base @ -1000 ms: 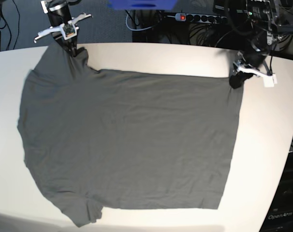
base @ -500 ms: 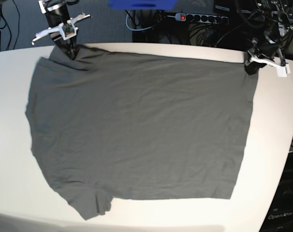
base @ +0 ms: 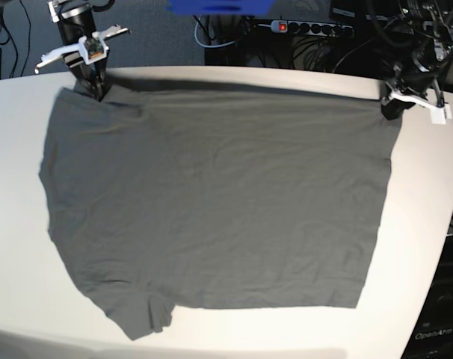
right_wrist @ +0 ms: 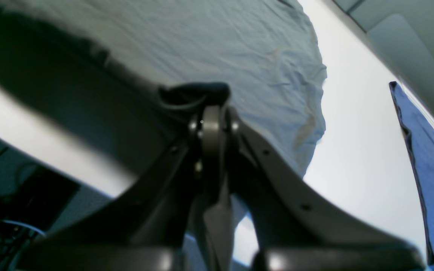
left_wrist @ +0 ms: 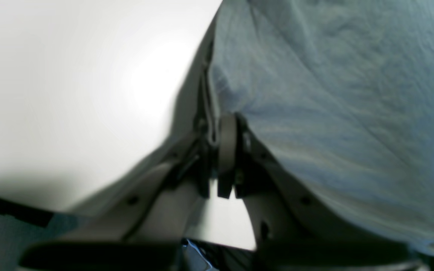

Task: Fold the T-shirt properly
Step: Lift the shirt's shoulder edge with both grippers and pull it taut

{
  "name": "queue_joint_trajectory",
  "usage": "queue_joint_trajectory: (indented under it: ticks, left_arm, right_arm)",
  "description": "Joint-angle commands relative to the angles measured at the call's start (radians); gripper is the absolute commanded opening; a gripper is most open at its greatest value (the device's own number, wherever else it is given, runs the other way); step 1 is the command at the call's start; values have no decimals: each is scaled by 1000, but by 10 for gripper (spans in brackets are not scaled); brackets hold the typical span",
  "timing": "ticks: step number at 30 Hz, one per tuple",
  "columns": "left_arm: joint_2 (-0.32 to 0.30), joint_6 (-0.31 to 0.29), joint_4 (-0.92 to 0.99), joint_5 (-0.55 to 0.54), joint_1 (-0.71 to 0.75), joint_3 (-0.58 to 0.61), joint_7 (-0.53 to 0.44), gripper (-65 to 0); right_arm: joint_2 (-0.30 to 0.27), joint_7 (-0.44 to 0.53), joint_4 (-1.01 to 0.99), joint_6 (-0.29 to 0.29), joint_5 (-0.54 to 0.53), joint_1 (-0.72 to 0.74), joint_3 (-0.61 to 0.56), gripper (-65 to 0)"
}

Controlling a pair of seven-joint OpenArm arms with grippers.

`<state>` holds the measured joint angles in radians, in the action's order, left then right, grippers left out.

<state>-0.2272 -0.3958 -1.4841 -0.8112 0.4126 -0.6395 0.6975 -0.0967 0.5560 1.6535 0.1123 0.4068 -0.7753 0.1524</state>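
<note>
While both tools are clamped tight, cloth is pinched in each. The left tool (base: 392, 107), at the base view's far right, is closed on a hem corner of the T-shirt (base: 211, 202); in the left wrist view its fingers (left_wrist: 226, 150) are seen pressed together w/ the fabric edge caught btwn them. The right tool (base: 98, 88), at far left, is closed on a bunched corner near the sleeve, shown as a dark fold above the fingers (right_wrist: 211, 135) in the right wrist view. The dark olive-grey shirt is spread flat across the white tabletop (base: 428, 224), far edge drawn straight btwn the two tools. A power strip (base: 312, 28) lies behind the tabletop.
</note>
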Motion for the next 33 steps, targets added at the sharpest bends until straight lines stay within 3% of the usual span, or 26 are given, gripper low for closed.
queue_joint_trajectory:
  ticks: [1, 27, 33]
  left_arm:
    - [-14, -4, -17, -10, -2, -7, -20, -628]
    - [-16, 2, -99, -10, -76, -6, -20, -628]
    - [-16, 2, -99, -10, -105, -6, -20, -628]
  right_arm:
    - [-7, 19, 17, -13, -12, -6, 9, -643]
    - [-33, 17, 18, -9, -10, 167, 8, -638]
    - [-25, 17, 17, 96, -10, 219, 11, -638]
